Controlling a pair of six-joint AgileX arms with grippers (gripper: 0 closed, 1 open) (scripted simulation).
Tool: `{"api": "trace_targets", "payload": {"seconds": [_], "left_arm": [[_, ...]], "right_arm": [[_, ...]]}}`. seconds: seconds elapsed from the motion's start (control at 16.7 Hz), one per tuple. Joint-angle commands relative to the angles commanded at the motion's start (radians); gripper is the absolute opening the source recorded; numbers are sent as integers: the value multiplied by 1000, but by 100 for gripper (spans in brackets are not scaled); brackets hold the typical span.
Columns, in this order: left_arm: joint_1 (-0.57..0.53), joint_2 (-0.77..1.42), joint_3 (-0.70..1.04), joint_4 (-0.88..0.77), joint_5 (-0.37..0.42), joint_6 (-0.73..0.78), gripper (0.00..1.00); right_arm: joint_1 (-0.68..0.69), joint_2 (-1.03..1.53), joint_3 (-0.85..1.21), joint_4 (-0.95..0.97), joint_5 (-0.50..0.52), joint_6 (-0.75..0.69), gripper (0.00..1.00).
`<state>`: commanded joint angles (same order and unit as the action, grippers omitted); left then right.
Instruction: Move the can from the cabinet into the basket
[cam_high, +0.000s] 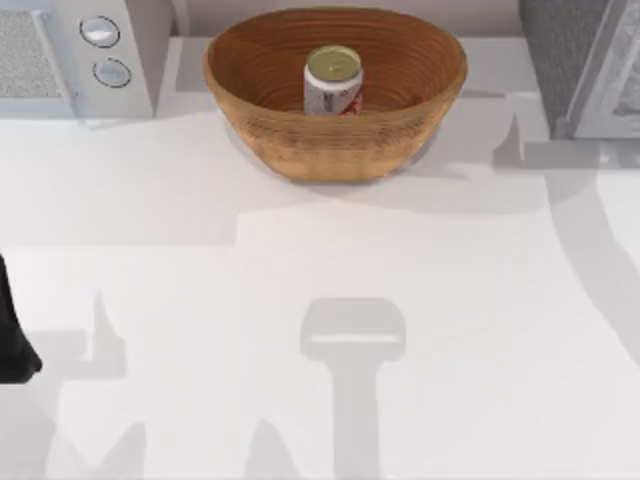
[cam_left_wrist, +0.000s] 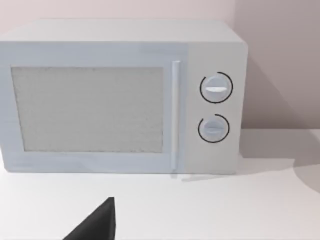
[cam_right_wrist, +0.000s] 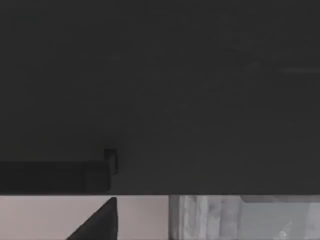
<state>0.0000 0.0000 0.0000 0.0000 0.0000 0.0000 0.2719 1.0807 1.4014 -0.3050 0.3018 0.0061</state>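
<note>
The can (cam_high: 332, 82), white with red markings and a dull gold top, stands upright inside the brown wicker basket (cam_high: 250, 70) at the back middle of the table. At the back right corner is the cabinet (cam_high: 560, 55), dark grey and speckled, with its pale-framed door (cam_high: 612, 75) beside it. My left gripper (cam_high: 14, 335) is parked at the table's left edge, far from the basket; a dark part of it (cam_left_wrist: 97, 225) shows in the left wrist view. The right wrist view is mostly dark, with a dark part of my right gripper (cam_right_wrist: 97, 222) and a strip of the cabinet (cam_right_wrist: 240, 217).
A white microwave (cam_high: 60, 60) with two round knobs (cam_high: 100, 32) stands at the back left; the left wrist view faces its front (cam_left_wrist: 90, 107). The white tabletop (cam_high: 330, 300) spreads wide in front of the basket, crossed by arm shadows.
</note>
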Motion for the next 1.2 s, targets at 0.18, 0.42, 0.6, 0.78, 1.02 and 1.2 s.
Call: {"api": "trace_targets", "payload": {"seconds": [0.18,0.42,0.6,0.78,1.02,1.2], "left_arm": [[0,0,0,0,0,0,100],[0,0,0,0,0,0,100],[0,0,0,0,0,0,100],[0,0,0,0,0,0,100],[0,0,0,0,0,0,100],[0,0,0,0,0,0,100]], "right_arm": [[-51,-202,-270,55,-55,-2,100],[-127,-498,-667,136,-135,-5,100],[-181,-713,-951,196,-196,-6,100],[-227,-896,-1189,250,-249,-6,100],[-266,-1054,-1373,297,-294,-6,100],[-272,-1081,-1401,305,-302,-6,100]]}}
